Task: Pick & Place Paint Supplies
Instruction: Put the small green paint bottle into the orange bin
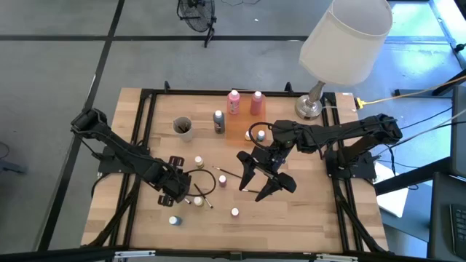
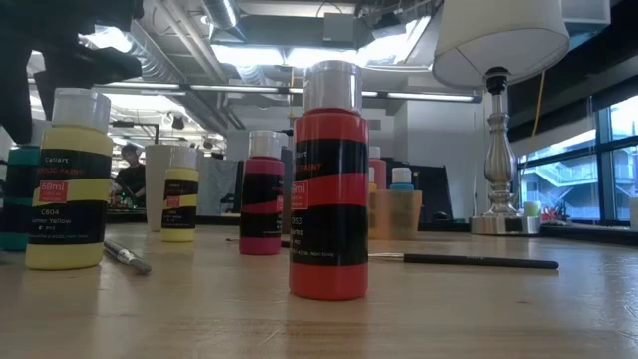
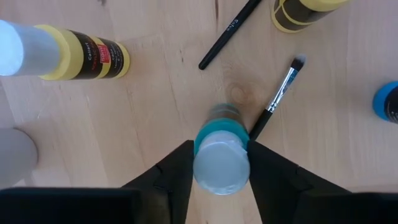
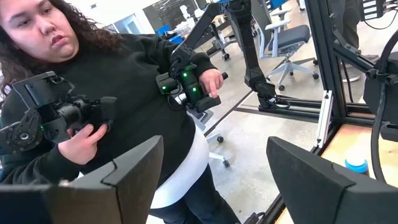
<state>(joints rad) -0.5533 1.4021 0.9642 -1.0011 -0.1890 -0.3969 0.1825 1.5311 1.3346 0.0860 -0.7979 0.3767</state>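
Small paint bottles and thin brushes are scattered on the wooden table [image 1: 306,218]. My left gripper [image 1: 178,191] points down at the near left, shut around a small teal bottle [image 3: 221,163] with a white cap. Beside it stand a yellow bottle [image 3: 81,55], another yellow bottle [image 3: 305,9] and a blue bottle [image 3: 388,102]. Two brushes [image 3: 280,93] [image 3: 230,30] lie flat there. My right gripper [image 1: 263,178] hangs open above the table's middle, level, with nothing between its fingers [image 4: 124,177]. My left gripper pinches the teal bottle between its two fingers at the teal shoulder [image 3: 204,142] just under the cap, one finger [image 3: 171,180] on each side. The fingers come from above, pointing down. The bottle stands upright with its base on the table.
Two pink bottles [image 1: 234,102] [image 1: 257,102], a dark bottle [image 1: 218,121] and a cup [image 1: 182,126] stand at the far side. A big white-shaded lamp [image 1: 346,36] stands at the far right. A red bottle [image 2: 329,179] stands near the front. A person [image 4: 93,81] sits beyond the table.
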